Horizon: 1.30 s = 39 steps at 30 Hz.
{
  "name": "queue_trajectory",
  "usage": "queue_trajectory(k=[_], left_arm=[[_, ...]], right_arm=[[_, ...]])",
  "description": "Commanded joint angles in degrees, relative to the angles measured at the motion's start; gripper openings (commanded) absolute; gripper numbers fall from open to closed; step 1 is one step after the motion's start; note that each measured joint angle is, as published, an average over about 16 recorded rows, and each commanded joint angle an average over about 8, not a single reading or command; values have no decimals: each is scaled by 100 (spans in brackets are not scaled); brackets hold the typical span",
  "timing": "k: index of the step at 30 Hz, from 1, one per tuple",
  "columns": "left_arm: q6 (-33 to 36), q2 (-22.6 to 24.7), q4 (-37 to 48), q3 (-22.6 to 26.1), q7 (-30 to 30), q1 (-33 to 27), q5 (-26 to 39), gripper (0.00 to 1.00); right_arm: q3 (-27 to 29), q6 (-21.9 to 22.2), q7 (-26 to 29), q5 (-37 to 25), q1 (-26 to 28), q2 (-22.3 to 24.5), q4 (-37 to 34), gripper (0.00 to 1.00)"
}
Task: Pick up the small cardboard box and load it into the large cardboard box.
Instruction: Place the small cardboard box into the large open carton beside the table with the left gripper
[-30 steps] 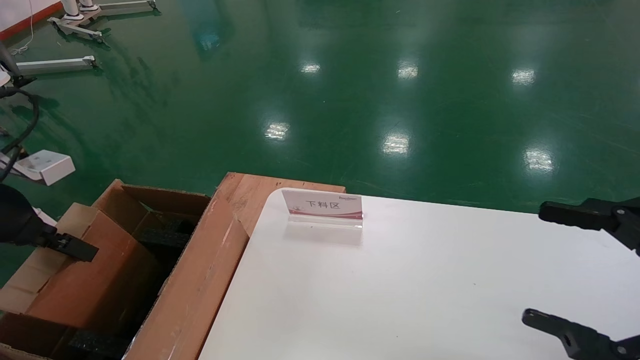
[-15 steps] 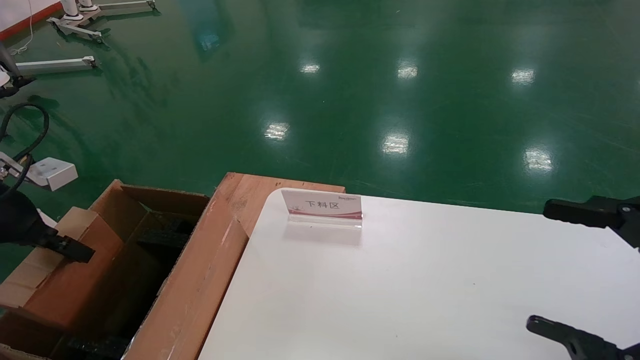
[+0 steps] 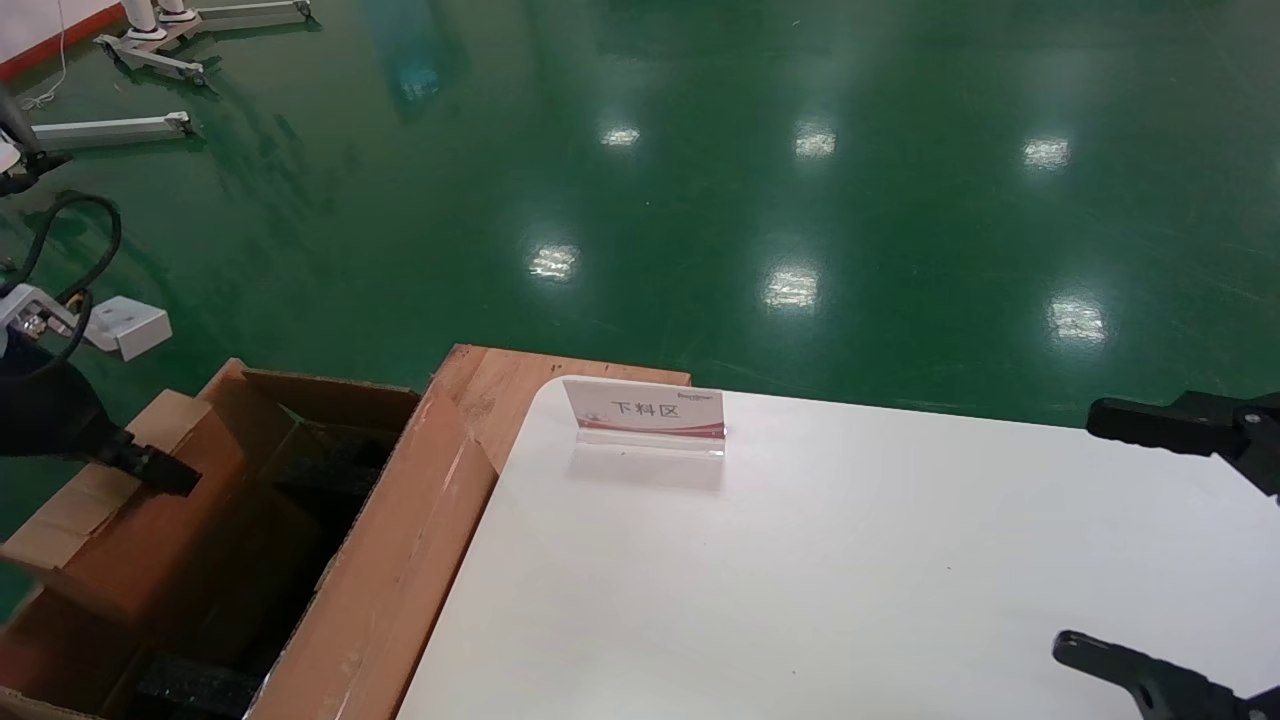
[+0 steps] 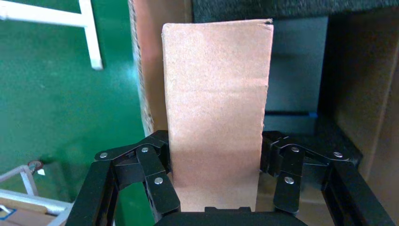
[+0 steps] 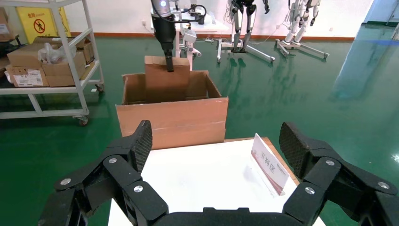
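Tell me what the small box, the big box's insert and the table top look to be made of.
Small cardboard box: matte cardboard with fibrous grain, clamped in the left hand. Black blocks in the large cardboard box: likely foam, coarse and dull. Table: smooth white surface, faintly glossy, perhaps laminate.

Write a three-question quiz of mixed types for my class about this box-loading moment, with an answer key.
1. True or false: the left gripper is shut on the small cardboard box.
2. Multiple choice: the small cardboard box is A) lying flat on the white table; B) held on end, partly down inside the large cardboard box; C) on the green floor.
3. Fill in: the right gripper hangs over the white table, near the ____ card.

Key
1. True.
2. B.
3. sign: the sign card stands near the table's far edge, and the right gripper is open.
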Motion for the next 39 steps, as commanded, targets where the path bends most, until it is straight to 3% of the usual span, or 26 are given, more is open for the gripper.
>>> queue_trajectory(k=[1, 21, 22, 29, 30, 39], left_arm=[[-59, 64, 178, -29, 117, 92, -67, 0], [-153, 510, 1603, -140, 670, 1250, -631, 2], [-136, 530, 1667, -143, 677, 1304, -658, 10], [-42, 670, 1999, -154, 707, 1556, -764, 95], [-38, 680, 2017, -154, 708, 1569, -769, 100], [-27, 657, 1988, -145, 709, 1545, -756, 100]], right_arm=[[-1, 0, 0, 0, 0, 0, 0, 100], [-7, 3, -4, 5, 2, 3, 0, 100], [-7, 3, -4, 5, 2, 3, 0, 100], [-11, 5, -5, 7, 1, 4, -1, 100], [-12, 5, -5, 7, 0, 4, -1, 100], [-12, 5, -5, 7, 0, 4, -1, 100]])
